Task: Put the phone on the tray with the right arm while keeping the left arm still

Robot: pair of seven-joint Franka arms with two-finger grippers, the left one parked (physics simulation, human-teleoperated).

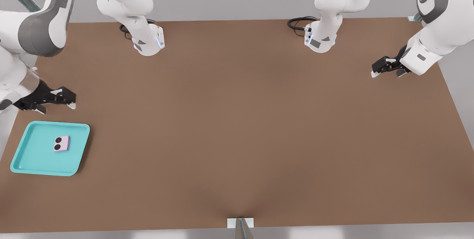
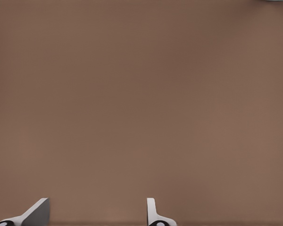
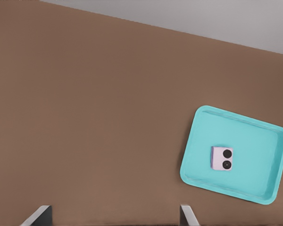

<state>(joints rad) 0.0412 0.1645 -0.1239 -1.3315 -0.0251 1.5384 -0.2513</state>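
We find the phone (image 1: 62, 143) lying flat, lenses up, near the middle of the turquoise tray (image 1: 22, 140), clear of its rim; the right wrist view shows the same, phone (image 3: 222, 158) inside the tray (image 3: 269, 141). The tray sits on the brown surface (image 1: 237, 128) at the front view's left. Just beyond it hangs the right arm's claw (image 1: 59, 100), fingers spread and holding nothing. We judge the placing done; what remains is to draw the arm away without touching the tray.
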